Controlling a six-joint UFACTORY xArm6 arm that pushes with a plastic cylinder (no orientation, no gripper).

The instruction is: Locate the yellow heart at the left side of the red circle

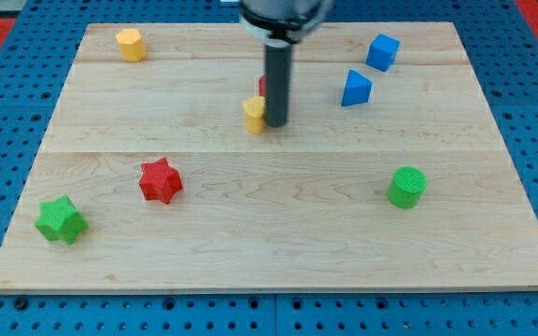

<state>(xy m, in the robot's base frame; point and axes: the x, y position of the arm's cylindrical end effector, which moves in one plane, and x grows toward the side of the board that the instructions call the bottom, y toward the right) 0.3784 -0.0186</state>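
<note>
The yellow heart (pixel 254 114) lies near the middle of the wooden board (pixel 269 243), just left of my rod. My tip (pixel 276 123) rests right against the heart's right side. The red circle (pixel 262 86) is mostly hidden behind the rod; only a small red sliver shows at the rod's left edge, just above the heart.
A yellow hexagon block (pixel 131 44) sits at the top left. A blue cube (pixel 382 51) and a blue triangle (pixel 356 88) are at the top right. A red star (pixel 161 180) and a green star (pixel 61 220) lie at the lower left, a green cylinder (pixel 406 187) at the right.
</note>
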